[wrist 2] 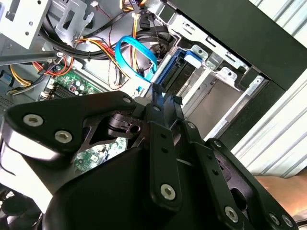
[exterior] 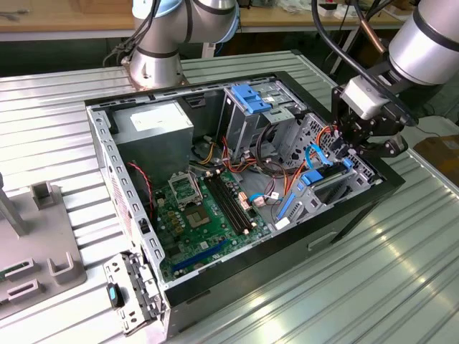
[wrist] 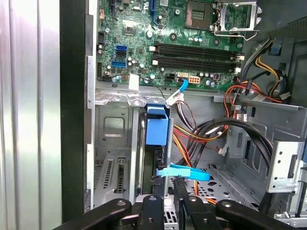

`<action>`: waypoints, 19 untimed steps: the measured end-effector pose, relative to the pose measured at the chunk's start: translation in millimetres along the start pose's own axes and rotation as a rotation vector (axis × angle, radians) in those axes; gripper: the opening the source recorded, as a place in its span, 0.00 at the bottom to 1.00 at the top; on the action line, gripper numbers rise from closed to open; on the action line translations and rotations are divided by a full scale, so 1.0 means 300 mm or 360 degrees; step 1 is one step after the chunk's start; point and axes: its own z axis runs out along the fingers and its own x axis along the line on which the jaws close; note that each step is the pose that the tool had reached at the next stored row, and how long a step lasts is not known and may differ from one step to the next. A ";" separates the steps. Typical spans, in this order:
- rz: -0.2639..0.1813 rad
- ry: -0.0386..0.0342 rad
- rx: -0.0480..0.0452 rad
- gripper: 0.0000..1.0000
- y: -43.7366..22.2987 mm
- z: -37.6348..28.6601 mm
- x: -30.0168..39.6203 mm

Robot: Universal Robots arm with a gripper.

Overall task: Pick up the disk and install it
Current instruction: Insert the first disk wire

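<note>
The disk (exterior: 315,188) stands on edge in the drive cage at the exterior view's right side of the open computer case (exterior: 107,165). It is a dark slab with bright blue rails. My gripper (exterior: 343,154) hangs just above its upper end. In both wrist views the two black fingers sit close together on the end of the disk (wrist: 157,129), and the gripper (wrist: 166,184) looks slightly open. In the second wrist view the disk (wrist 2: 178,76) runs straight on from the gripper (wrist 2: 166,99) into the metal bay.
A blue flat cable (wrist: 184,171) crosses just past the fingertips, with orange and black wire bundles (wrist: 216,129) beside the bay. The green motherboard (exterior: 208,208) lies mid-case, a grey box (exterior: 154,129) at the back, a blue ribbed latch (exterior: 251,97) on the upper cage. A grey fixture (exterior: 36,236) stands outside.
</note>
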 end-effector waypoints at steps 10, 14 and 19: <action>-0.0015 0.0140 -0.0033 0.24 -0.001 0.004 -0.013; -0.0020 0.0184 -0.0042 0.24 -0.001 0.006 -0.017; -0.0021 0.0187 -0.0042 0.24 -0.004 0.014 -0.066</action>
